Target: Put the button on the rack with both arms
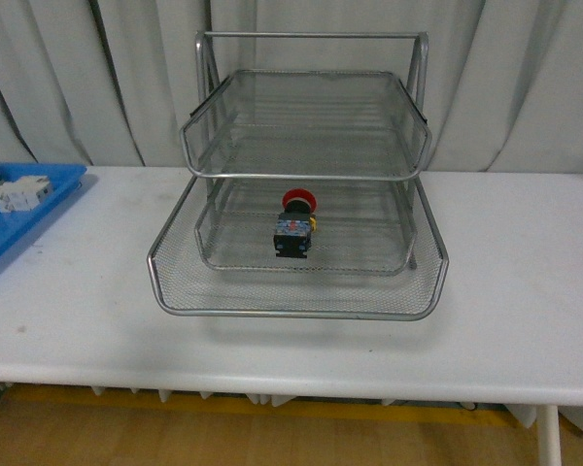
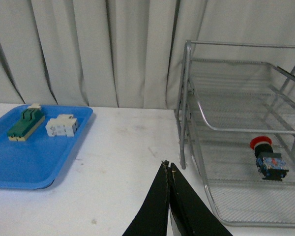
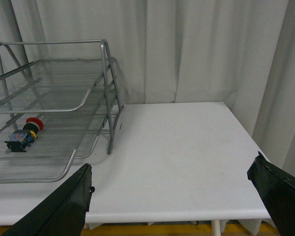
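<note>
Nearest the front camera runs the front edge of the white table [image 1: 505,291], and just behind it the pulled-out bottom tray of the silver wire-mesh three-tray rack [image 1: 291,314]. The small push-button with red mushroom cap and black blocky body [image 1: 294,225] lies at the rack's centre, apparently on the middle tray's mesh, with its cap towards 12 o'clock and its body towards 6 o'clock. At 9 o'clock from the rack, well apart, sits a flat blue plastic tray [image 1: 39,209] holding a white blocky part [image 1: 19,194].

Neither arm shows in the front view. In the left wrist view, the left gripper [image 2: 168,167] has its black fingers pressed together on nothing, above bare table at the rack's 9 o'clock side. In the right wrist view, the right gripper [image 3: 171,167] has its fingers spread wide and empty, off the rack's 3 o'clock side.

Placement appears complete. What remains is judged to be holding clear: both arms should avoid the tubular frame and wire rims, since a knock could slide a tray and roll the button.
</note>
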`<state>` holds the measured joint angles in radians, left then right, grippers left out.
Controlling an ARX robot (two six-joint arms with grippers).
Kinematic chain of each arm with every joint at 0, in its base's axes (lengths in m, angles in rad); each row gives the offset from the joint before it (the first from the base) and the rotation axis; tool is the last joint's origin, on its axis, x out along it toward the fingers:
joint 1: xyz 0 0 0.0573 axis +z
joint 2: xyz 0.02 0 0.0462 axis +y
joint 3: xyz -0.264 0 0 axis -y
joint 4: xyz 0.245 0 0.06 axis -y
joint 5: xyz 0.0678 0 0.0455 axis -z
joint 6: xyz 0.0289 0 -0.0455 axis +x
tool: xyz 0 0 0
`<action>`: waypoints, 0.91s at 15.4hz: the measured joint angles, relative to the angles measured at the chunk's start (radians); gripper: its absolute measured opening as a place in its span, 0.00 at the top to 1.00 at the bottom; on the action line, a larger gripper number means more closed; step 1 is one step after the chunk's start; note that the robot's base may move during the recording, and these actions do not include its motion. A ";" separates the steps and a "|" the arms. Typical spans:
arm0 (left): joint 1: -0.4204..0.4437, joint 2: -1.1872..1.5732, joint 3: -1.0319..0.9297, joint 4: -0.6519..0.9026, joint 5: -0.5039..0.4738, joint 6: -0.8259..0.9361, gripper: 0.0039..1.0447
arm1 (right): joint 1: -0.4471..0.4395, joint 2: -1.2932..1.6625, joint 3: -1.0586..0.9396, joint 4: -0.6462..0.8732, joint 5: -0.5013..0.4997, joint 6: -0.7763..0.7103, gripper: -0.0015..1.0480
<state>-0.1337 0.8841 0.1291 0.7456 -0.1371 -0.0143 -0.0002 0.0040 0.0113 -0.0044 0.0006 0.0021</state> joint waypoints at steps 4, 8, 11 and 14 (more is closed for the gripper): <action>0.044 -0.139 -0.054 -0.084 0.044 0.000 0.99 | 0.000 0.000 0.000 0.000 0.000 0.000 0.06; 0.132 -0.255 -0.120 -0.156 0.137 0.001 0.99 | 0.000 0.000 0.000 0.000 0.000 0.000 0.06; 0.133 -0.409 -0.120 -0.275 0.137 0.001 0.99 | 0.000 0.000 0.000 0.000 0.000 0.000 0.06; 0.133 -0.504 -0.120 -0.364 0.137 0.001 0.99 | 0.000 0.000 0.000 0.001 0.000 0.000 0.06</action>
<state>-0.0010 0.3805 0.0090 0.3813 0.0002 -0.0135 -0.0002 0.0040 0.0113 -0.0036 0.0006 0.0021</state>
